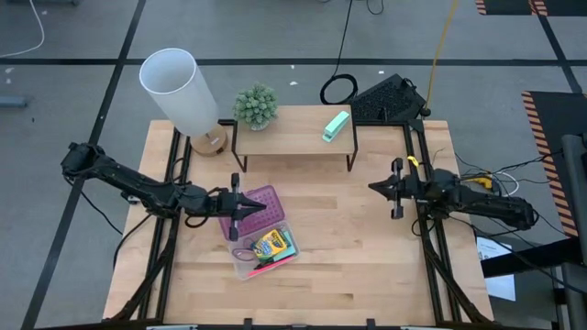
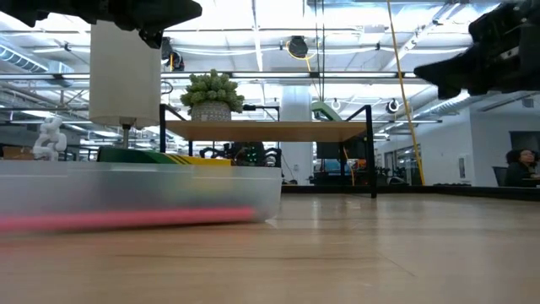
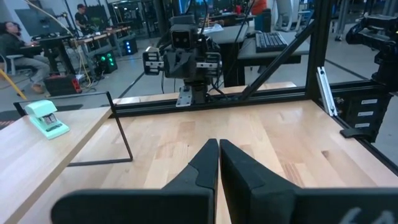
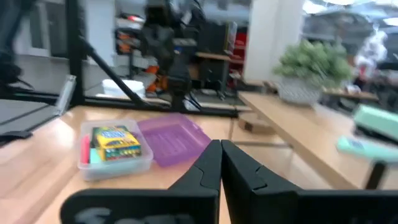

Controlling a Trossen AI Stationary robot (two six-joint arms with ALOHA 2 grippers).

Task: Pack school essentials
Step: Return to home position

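A clear case (image 1: 240, 264) lies on the table near the middle, holding a yellow-green crayon box (image 1: 273, 244) and a pink pencil (image 1: 278, 263). The crayon box (image 4: 115, 142) also shows in the right wrist view. The purple lid (image 1: 267, 196) lies flat beside the case, on its far side. My left gripper (image 1: 260, 208) hovers shut above the lid, pointing toward the table's right edge. My right gripper (image 1: 372, 187) is shut in the air at the table's right side, pointing left. Scissors, a black marker and a teal item are in the case too.
A low wooden shelf (image 1: 293, 137) stands at the far side with a potted plant (image 1: 256, 105) and a mint-green block (image 1: 336, 126) on it. A white lamp (image 1: 180, 92) stands at the far left. A black wedge-shaped object lies behind the shelf.
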